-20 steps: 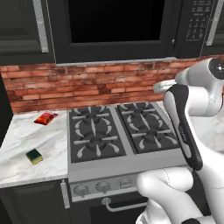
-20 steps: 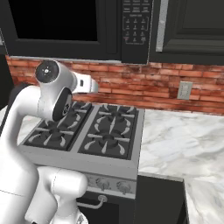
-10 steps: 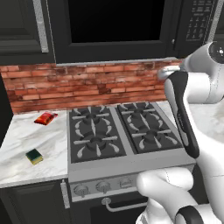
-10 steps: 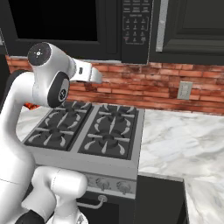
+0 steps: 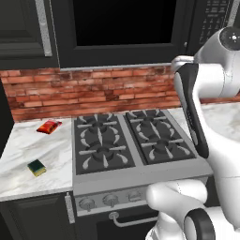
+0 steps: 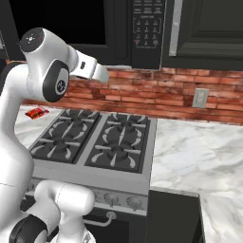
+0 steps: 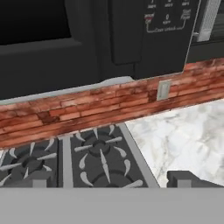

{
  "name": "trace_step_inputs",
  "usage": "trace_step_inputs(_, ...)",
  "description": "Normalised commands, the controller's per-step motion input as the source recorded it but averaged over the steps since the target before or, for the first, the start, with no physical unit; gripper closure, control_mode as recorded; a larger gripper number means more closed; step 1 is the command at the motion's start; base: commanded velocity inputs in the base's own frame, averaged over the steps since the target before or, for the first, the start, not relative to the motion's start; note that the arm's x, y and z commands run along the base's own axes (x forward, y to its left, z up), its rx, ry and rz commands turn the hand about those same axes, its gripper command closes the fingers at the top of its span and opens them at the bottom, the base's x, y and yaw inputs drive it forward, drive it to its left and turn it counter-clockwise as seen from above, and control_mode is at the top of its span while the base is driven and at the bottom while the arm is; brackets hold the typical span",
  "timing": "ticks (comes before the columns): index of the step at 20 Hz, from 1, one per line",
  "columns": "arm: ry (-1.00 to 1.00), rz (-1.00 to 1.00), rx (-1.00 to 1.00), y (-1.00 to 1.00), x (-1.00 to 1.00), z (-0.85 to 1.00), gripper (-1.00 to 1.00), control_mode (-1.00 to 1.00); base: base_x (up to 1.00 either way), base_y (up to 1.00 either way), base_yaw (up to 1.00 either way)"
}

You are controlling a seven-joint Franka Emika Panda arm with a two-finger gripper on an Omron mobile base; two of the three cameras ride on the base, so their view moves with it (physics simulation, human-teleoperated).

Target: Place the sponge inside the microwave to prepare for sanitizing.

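One thing is different from a second ago: your arm (image 5: pixel 192 108) has swung up higher, so the white elbow now sits up near the button panel of the microwave (image 5: pixel 117 28). The gripper (image 7: pixel 111 179) has stayed wide open and it holds nothing. The sponge (image 5: pixel 36 167) has not moved at all. It lies flat on the counter (image 5: pixel 28 150) to the left of the stove (image 5: pixel 131 145), near the front edge, well apart from the hand. So the job has hardly started, and you have to get over to the microwave door before anything else. The microwave door looks shut to me, so I think you must open it first. The sponge is a small block, dark green on top and yellow below; it looks soft and should squash a bit when you pinch it. The red packet (image 5: pixel 48 126) behind it is flat and shiny, so do not mix them up. The counter is smooth white stone with grey swirls. The stove has bumpy black metal grates. The brick wall (image 5: pixel 93 89) is rough and red. The microwave is a big, smooth, black box with a dark glass window.
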Motion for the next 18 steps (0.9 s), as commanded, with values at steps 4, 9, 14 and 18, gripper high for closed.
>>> trace_step_inputs(4, 0.0, -0.13, 0.1, -0.22, -0.07, 0.27, -1.0, -1.0, 0.0, 0.0, 0.0)
trace_step_inputs(9, 0.0, -0.01, 0.1, -0.22, 0.0, 0.27, -1.0, -1.0, 0.0, 0.0, 0.0)
trace_step_inputs(14, -0.04, 0.09, 0.13, -0.16, 0.09, 0.27, -1.0, -1.0, 0.0, 0.0, 0.0)
trace_step_inputs(18, -0.07, 0.17, 0.11, -0.09, 0.22, 0.24, -1.0, -1.0, 0.0, 0.0, 0.0)
